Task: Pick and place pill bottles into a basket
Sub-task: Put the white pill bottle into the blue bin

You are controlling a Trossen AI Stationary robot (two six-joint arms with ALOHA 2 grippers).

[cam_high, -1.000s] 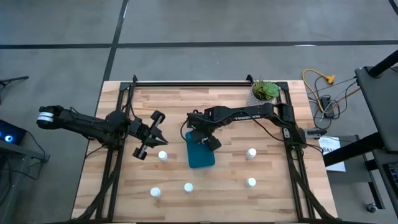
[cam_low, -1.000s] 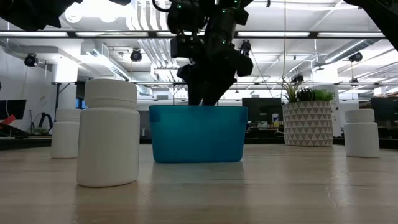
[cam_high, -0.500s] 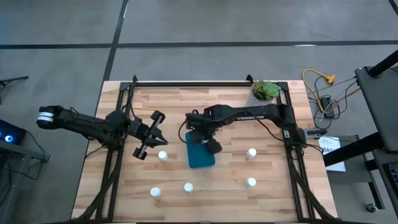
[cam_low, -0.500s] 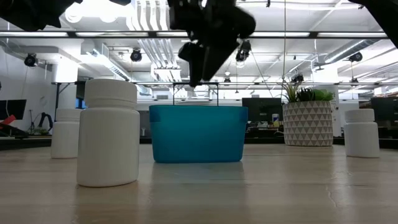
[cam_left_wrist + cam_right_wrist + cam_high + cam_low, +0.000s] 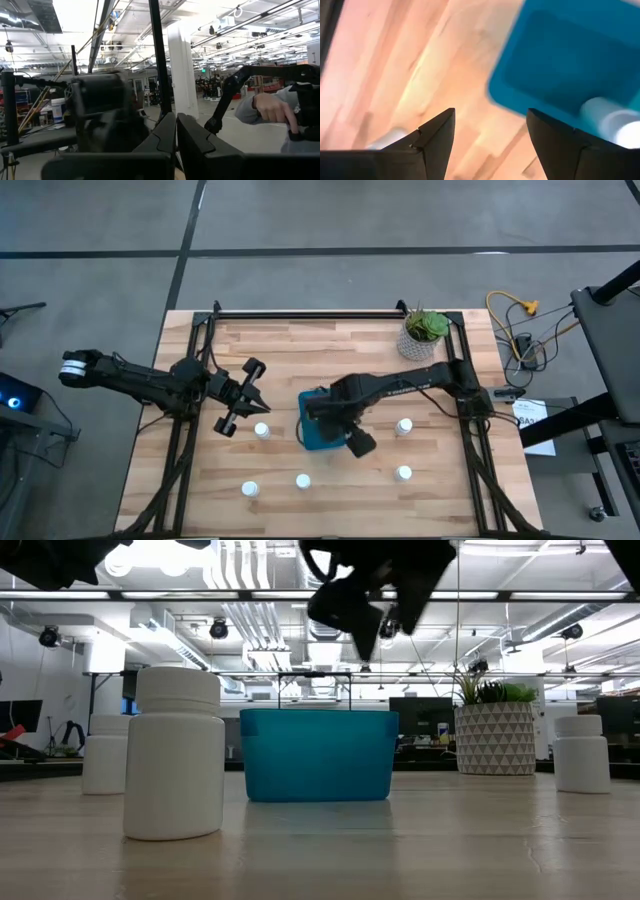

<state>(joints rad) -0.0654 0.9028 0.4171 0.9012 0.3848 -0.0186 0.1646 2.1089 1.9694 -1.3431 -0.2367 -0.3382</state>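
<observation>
While the teal basket (image 5: 320, 430) sits mid-tabletop (image 5: 350, 345), one white pill bottle (image 5: 607, 119) lies inside it, caught by the right wrist view. The right claw (image 5: 352, 440) hangs above the basket's near right corner, fingers (image 5: 435, 135) spread wide apart, nothing between them, touching nothing. From table height it floats clear above the basket's rim (image 5: 318, 712). Five more bottles stand loose on the wood: one just left of the basket (image 5: 261, 430), two near the front edge at left (image 5: 250, 489) and centre (image 5: 303, 480), and two to the right (image 5: 405, 425), (image 5: 403, 473). Any labels on the bottles or writing on the arm are too small to read. Over on the left, the left claw (image 5: 252, 395) waits above the tabletop, well apart from the basket, its fingers (image 5: 165, 137) pressed together on nothing. A white pot with a green plant (image 5: 424, 332) sits at the far right corner. Beyond the table, the left wrist view shows a person's hand (image 5: 272, 107).
</observation>
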